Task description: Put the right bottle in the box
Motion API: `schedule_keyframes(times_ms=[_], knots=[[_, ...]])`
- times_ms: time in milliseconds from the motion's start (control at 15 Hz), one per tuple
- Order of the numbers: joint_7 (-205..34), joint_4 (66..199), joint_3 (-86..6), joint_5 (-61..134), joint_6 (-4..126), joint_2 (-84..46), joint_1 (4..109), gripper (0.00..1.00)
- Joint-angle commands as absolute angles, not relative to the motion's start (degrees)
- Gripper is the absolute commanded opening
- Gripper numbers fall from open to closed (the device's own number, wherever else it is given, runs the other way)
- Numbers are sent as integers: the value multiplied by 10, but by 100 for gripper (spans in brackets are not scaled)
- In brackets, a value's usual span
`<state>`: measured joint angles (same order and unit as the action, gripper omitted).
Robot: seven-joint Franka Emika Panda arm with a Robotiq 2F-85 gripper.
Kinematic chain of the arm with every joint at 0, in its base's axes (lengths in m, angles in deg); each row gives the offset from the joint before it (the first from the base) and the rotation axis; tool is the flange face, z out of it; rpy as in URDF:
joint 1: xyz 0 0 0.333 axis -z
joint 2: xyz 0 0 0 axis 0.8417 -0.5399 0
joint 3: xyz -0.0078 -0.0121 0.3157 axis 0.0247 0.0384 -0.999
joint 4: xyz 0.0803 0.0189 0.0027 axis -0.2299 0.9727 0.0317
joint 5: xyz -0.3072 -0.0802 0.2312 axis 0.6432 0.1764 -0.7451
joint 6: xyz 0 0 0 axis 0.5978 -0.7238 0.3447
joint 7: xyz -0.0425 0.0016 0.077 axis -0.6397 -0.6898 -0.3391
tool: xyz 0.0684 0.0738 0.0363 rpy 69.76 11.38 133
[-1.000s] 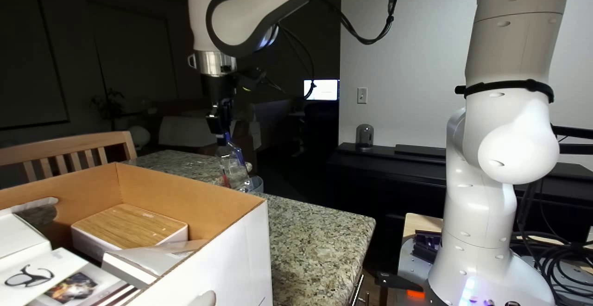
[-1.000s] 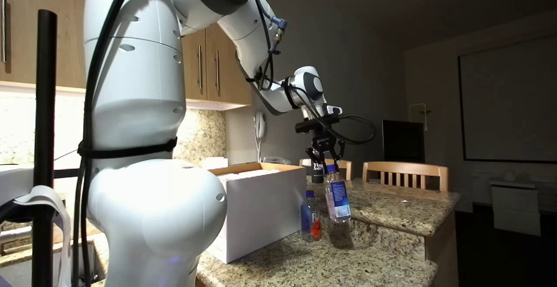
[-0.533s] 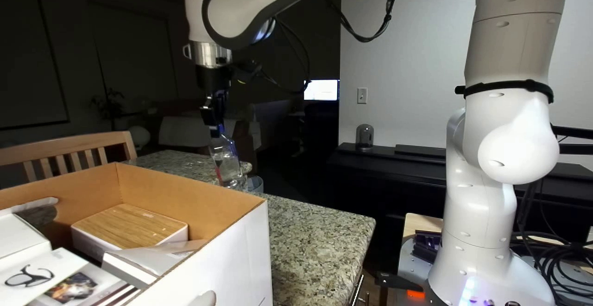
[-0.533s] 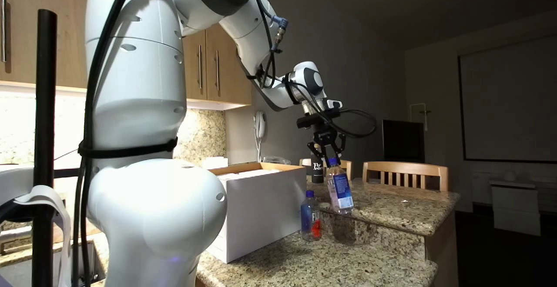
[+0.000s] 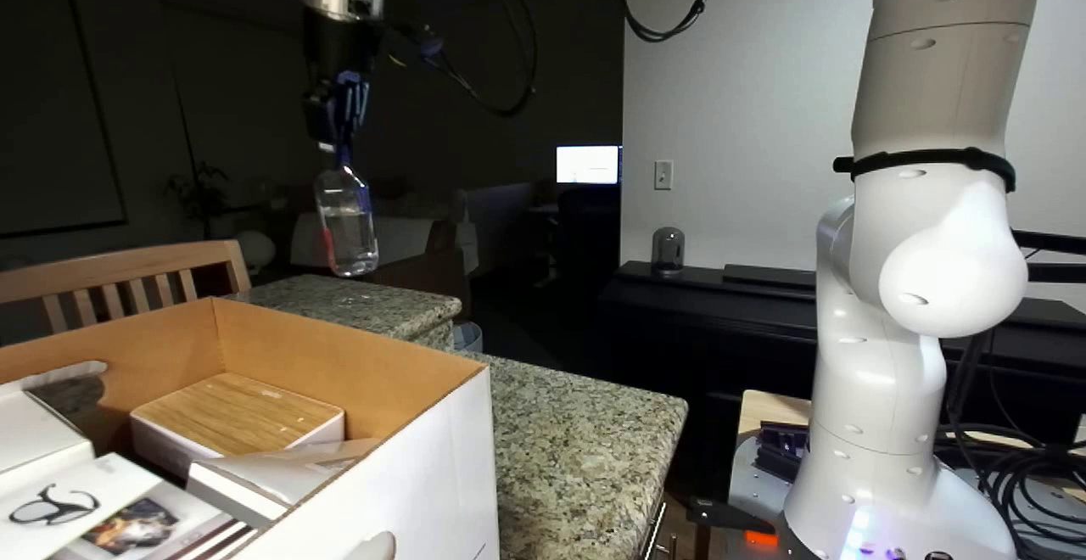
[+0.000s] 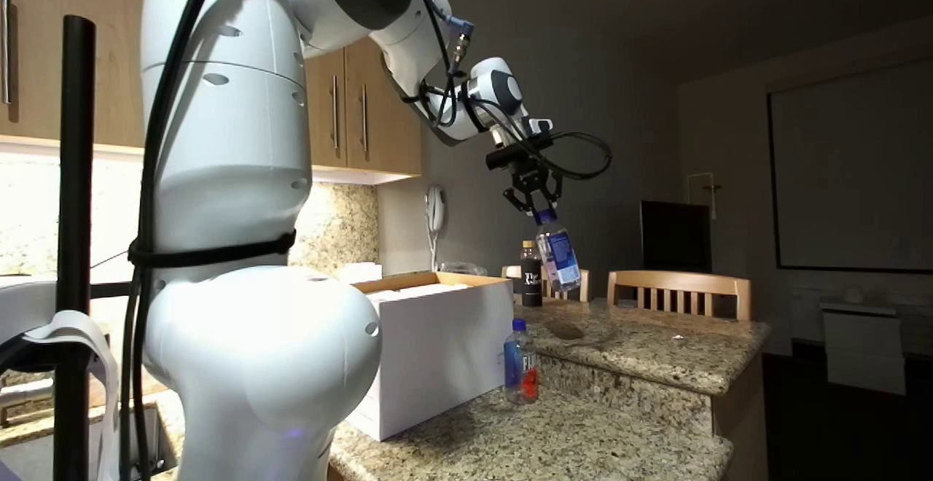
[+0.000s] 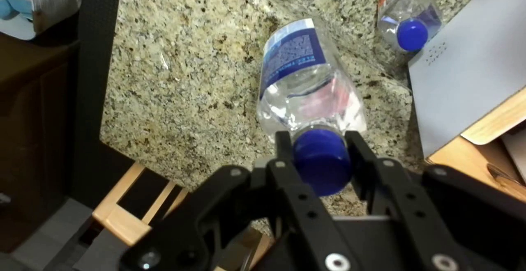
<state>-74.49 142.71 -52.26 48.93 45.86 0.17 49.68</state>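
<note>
The right bottle, clear with a blue cap, hangs tilted in the air in both exterior views (image 5: 348,222) (image 6: 560,256). It also shows in the wrist view (image 7: 302,67). My gripper (image 5: 338,151) (image 6: 543,211) is shut on its blue cap and neck, with one finger each side in the wrist view (image 7: 318,137). The bottle's base is above the raised counter. The box, white outside and brown inside, stands open (image 5: 424,475) (image 6: 444,353). The bottle is beside the box and higher than its rim. The box wall is at the right in the wrist view (image 7: 472,65).
Another blue-capped bottle (image 6: 520,368) (image 7: 411,20) stands against the box wall. A dark bottle (image 6: 531,277) stands on the raised stone counter (image 6: 649,342). Wooden chairs (image 6: 678,291) stand behind it. The box holds a wood-topped carton (image 5: 237,411) and white packages.
My gripper has risen with the bottle, moving up and left in both exterior views. The bottle has gone from beside the raised counter's edge to above its top. The box has not moved.
</note>
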Motion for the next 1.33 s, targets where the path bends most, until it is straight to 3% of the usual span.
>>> schedule_keyframes(times_ms=[0,333,1267], knots=[[-718,1353,-533,479,388,-10,485,16],[-706,1280,-554,477,335,-20,462,16],[-577,1208,-591,361,372,-121,431,15]])
